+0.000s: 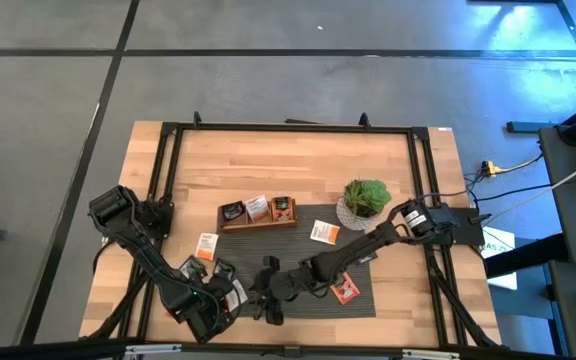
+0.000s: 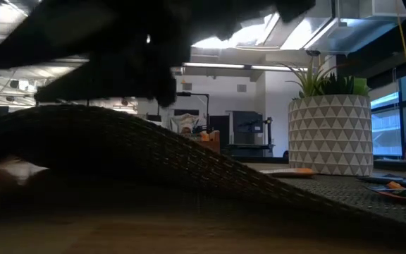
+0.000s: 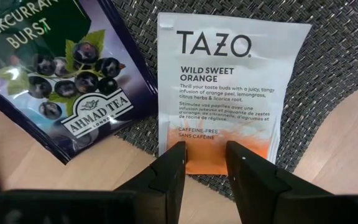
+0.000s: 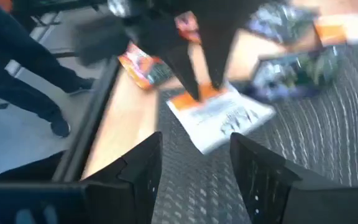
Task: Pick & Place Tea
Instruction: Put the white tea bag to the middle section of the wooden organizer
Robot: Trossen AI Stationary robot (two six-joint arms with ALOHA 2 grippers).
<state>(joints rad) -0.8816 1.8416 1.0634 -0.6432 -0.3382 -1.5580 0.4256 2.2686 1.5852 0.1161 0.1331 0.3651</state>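
A white TAZO tea sachet [image 3: 229,81] with an orange end lies flat on the dark woven mat [image 3: 334,56], that end reaching over the mat's edge onto the wood. Beside it lies a dark purple blackcurrant sachet [image 3: 55,68]. My left gripper [image 3: 205,152] is at the near left of the table [image 1: 230,296], pointing steeply down. It is open, with one fingertip at each side of the sachet's orange end [image 4: 197,93]. My right gripper [image 4: 194,146] hangs open over the mat [image 1: 268,288], aimed at that sachet, with nothing between its fingers. My left gripper comes at the white sachet's orange end [image 3: 205,163] from above, its fingertips [image 3: 174,155] set down at that end. Whether they touch the sachet I cannot tell. The sachet lies flat, partly on the mat and partly on the wood.
A long wooden tray [image 1: 258,226] with sachets in it stands at mid table, and a potted plant [image 1: 366,198] stands to its right. More sachets lie loose: on the mat [image 1: 325,232], [image 1: 345,290] and on the wood [image 1: 208,245]. A black frame [image 1: 168,170] rims the table.
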